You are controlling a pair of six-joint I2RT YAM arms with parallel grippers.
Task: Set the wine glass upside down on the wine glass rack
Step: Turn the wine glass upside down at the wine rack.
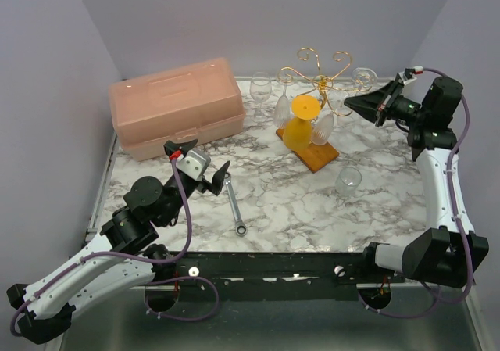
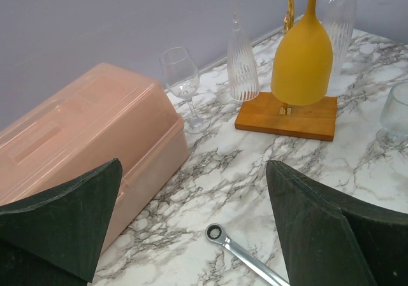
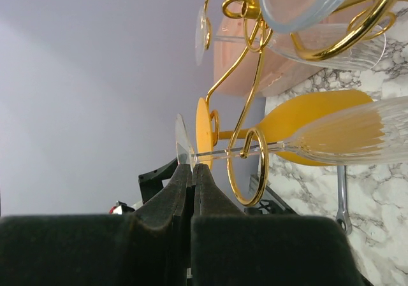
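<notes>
Nearest of the holders, the wine glass rack [image 1: 320, 160] stands at about 1 o'clock on the marble table [image 1: 297, 218], its flat orange-brown base set cornerwise. Three glasses hang upside down from its gold arms: a yellow glass [image 1: 299, 130] in the middle, a ribbed clear glass [image 1: 282, 110] at its 9 o'clock, and the wine glass [image 3: 344, 133] – also ribbed and clear – at its 3 o'clock. That wine glass has its stem threaded through a gold loop, its foot outside the loop. The right gripper [image 1: 349, 103] is level with the rack's arms at the rack's 3 o'clock, claw clenched, its tips meeting the rim of that foot; whether they pinch it cannot be told. Another clear glass [image 1: 363, 77] sits high by the rack's right curl.

At 10 o'clock lies a pink plastic toolbox [image 1: 176, 107], lid down, contents not visible.

Around these, from the near edge: the left gripper [image 1: 203, 160] at 8 o'clock, claw released and wide, grasping nothing. Just at its 4 o'clock a wrench [image 1: 234, 205] lies flat. A lone clear glass [image 1: 349, 179] rests at the rack base's 4 o'clock, apart from it. Farthest back, an upright wine glass [image 1: 260, 87] stands between the toolbox and the rack – close to the ribbed glass on that side.
</notes>
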